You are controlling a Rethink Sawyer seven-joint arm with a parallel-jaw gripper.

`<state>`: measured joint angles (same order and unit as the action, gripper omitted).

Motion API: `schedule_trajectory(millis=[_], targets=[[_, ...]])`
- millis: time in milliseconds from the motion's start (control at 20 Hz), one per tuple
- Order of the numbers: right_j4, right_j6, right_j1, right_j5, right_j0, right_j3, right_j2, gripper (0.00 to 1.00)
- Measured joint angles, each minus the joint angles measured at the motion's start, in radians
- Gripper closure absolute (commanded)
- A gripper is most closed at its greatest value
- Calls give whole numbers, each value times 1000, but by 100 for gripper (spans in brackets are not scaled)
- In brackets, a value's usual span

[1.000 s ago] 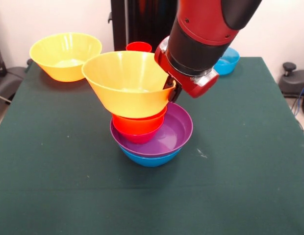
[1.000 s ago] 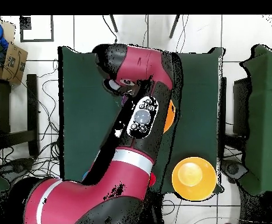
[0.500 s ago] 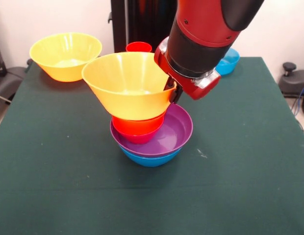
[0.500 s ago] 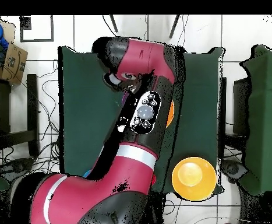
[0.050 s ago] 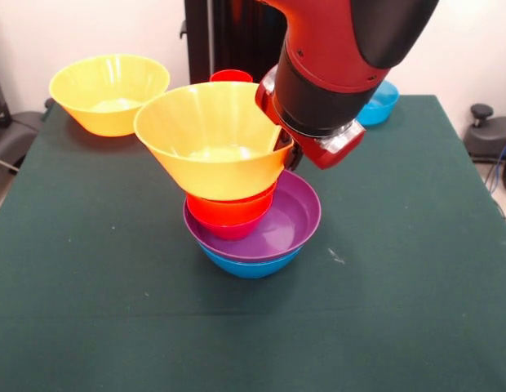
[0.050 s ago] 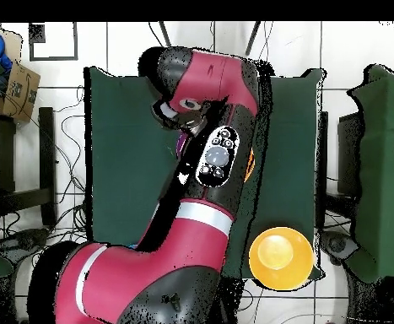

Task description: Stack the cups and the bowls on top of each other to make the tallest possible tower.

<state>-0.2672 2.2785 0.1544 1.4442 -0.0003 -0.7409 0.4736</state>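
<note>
The tower stands mid-table: a blue bowl (image 5: 251, 264) at the bottom, a purple bowl (image 5: 295, 214) in it, then a small pink-red bowl (image 5: 228, 233) and an orange-red bowl (image 5: 228, 209). A large yellow-orange bowl (image 5: 210, 139) sits on or just over the orange-red one. My gripper (image 5: 286, 152) is shut on its right rim. Behind it, a red cup (image 5: 231, 77) peeks out. In the overhead view the arm (image 6: 208, 169) hides the tower and gripper, except for an orange and a purple sliver (image 6: 250, 165).
A second large yellow-orange bowl (image 5: 108, 91) (image 6: 280, 257) stands at the table's back left corner in the front view. A light-blue bowl (image 5: 379, 101) sits at the back right, partly behind the arm. Green cloth (image 5: 400, 286) covers the table.
The held yellow-orange bowl has barely moved. In the overhead view the arm's upper links have swung a little to the right.
</note>
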Motion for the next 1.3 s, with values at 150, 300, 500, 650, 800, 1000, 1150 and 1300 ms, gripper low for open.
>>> schedule_trajectory(millis=[150,300,500,650,800,1000,1150,1300], targets=[[-1,0,-2,0,0,1,0,100],[-1,0,-2,0,0,1,0,100],[-1,0,-2,0,2,1,0,100],[-1,0,0,0,3,-1,0,0],[-1,0,1,0,4,-6,0,0],[-1,0,4,0,5,-11,0,0],[-2,0,7,0,5,-14,0,0],[-2,0,9,0,5,-14,0,0]])
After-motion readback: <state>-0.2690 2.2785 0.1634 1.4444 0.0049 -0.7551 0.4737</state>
